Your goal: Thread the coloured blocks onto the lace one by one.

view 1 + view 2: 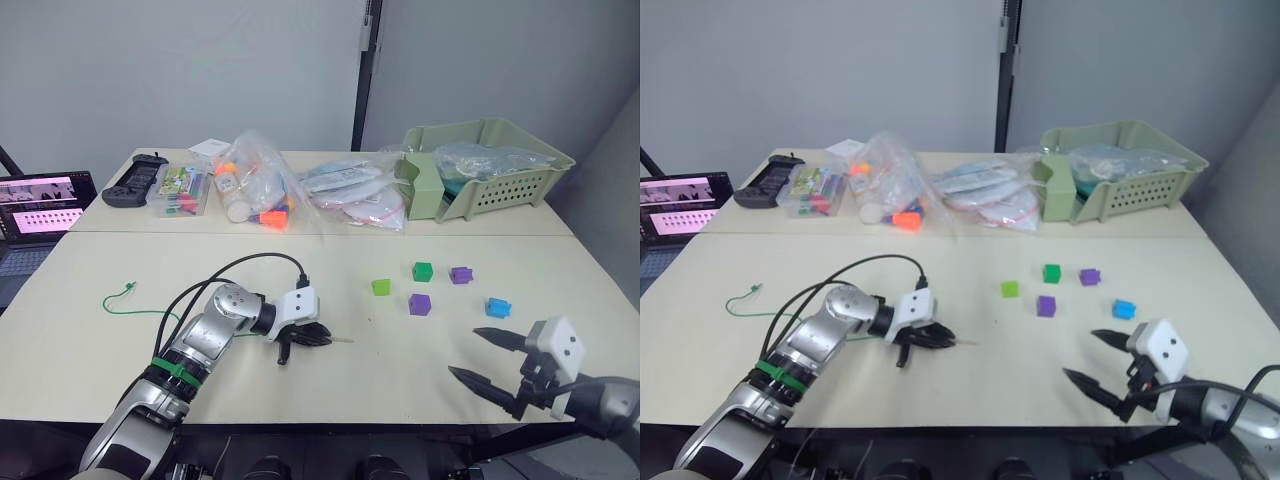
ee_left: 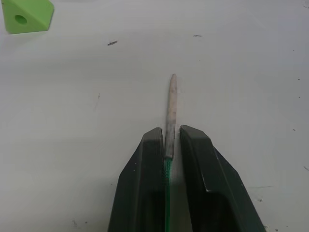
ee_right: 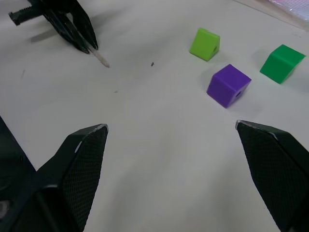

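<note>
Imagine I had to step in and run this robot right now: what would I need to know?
Left gripper: closing on the lace just behind the stiff pale tip, which points toward the blocks. The rest of the lace trails back across the table to the robot's left.
Right gripper: open, holding nothing, hovering low in front of the blocks.
Blocks, all loose on the table: light green, dark green, two purple, bright blue.
Done: left gripper brought to the lace tip.
Left: all five blocks; none is threaded yet. The light green and the near purple lie closest.
</note>
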Controlling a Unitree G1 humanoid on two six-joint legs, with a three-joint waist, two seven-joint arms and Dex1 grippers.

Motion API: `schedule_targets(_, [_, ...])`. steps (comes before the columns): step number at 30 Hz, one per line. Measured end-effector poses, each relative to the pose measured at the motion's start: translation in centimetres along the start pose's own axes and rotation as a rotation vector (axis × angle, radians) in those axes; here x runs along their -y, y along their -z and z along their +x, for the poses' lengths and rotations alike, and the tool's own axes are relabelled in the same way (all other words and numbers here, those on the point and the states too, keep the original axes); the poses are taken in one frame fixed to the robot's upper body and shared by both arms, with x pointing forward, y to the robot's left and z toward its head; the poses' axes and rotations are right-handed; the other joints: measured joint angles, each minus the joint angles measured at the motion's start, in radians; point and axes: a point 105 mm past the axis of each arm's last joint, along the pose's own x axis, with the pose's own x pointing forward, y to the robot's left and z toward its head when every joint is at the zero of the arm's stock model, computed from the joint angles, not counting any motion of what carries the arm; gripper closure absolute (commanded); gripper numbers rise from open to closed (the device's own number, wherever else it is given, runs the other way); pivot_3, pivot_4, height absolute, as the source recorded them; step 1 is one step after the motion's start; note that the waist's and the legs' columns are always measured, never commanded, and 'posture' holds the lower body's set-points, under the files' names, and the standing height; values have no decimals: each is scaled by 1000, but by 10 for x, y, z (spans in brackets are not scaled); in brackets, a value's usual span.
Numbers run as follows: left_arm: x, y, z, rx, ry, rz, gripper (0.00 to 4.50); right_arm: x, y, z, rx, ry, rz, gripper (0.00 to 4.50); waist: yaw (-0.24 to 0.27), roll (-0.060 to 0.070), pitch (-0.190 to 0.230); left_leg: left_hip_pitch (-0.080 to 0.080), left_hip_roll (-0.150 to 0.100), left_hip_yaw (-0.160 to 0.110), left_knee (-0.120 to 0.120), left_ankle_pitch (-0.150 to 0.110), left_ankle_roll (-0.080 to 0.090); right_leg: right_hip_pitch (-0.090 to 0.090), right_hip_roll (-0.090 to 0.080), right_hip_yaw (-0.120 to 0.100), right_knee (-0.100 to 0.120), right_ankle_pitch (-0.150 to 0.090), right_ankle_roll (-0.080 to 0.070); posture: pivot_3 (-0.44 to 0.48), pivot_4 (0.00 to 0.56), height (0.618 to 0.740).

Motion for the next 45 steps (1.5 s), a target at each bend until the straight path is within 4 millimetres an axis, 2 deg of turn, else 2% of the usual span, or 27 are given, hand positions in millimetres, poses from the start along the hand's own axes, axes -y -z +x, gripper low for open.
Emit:
schedule_targets(3, [4,2,2,5,-4,-4,4464,6,-4,1,15,-8,-16,0,0,0,0,0,0,0,0,0,0,1,0,0,0,0,0,0,150,740])
schedule_targets(8, [7,1,1,26,-20,-14,4464,7,-6,3,29,-6,-17,0,1,0,0,0,0,-2,0,0,0,1,-1,0,-1,0,0,0,150,740])
schedule_targets(13, [3,-2,0,54,-33,-56,4464,4,5,8,47,45,38,0,2,0,0,0,-1,-3,0,0,0,1,-1,1,-1,0,0,0,150,740])
schedule_targets(18, [-12,-24,-17,104,-74,-47,4464,13,11,11,74,188,75,0,2,0,0,-1,-1,-3,0,0,0,-1,-1,1,0,0,0,0,150,740])
schedule_targets(20, [-12,-28,-22,113,-70,-37,4464,15,13,10,72,223,79,0,2,0,0,-1,-1,-3,0,0,0,-1,-1,1,0,0,0,0,150,740])
schedule_targets(26, [-5,-26,-45,68,-10,4,4464,29,31,12,45,478,160,0,-1,1,0,-2,0,-4,-1,0,0,-4,-1,2,1,0,0,0,150,740])
schedule_targets(30, [-1,-25,-52,52,11,21,4464,42,39,16,41,678,234,0,0,1,0,-7,-1,-4,-1,0,0,-11,-1,3,4,0,0,0,150,740])
schedule_targets(36, [7,-23,-51,46,24,36,4464,54,42,31,28,884,272,0,1,2,0,-8,-1,-3,0,0,0,-12,-2,3,4,0,0,0,150,740])
schedule_targets(41, [11,-26,-48,55,22,54,4464,83,45,39,9,1022,297,0,-3,2,0,-8,-1,-3,0,0,0,-12,-1,3,4,0,0,0,150,740])
schedule_targets(45, [15,-24,-46,56,20,44,4464,98,51,44,-12,1070,311,0,-5,2,0,-8,-1,-3,-1,0,0,-12,-1,3,4,0,0,0,150,740])
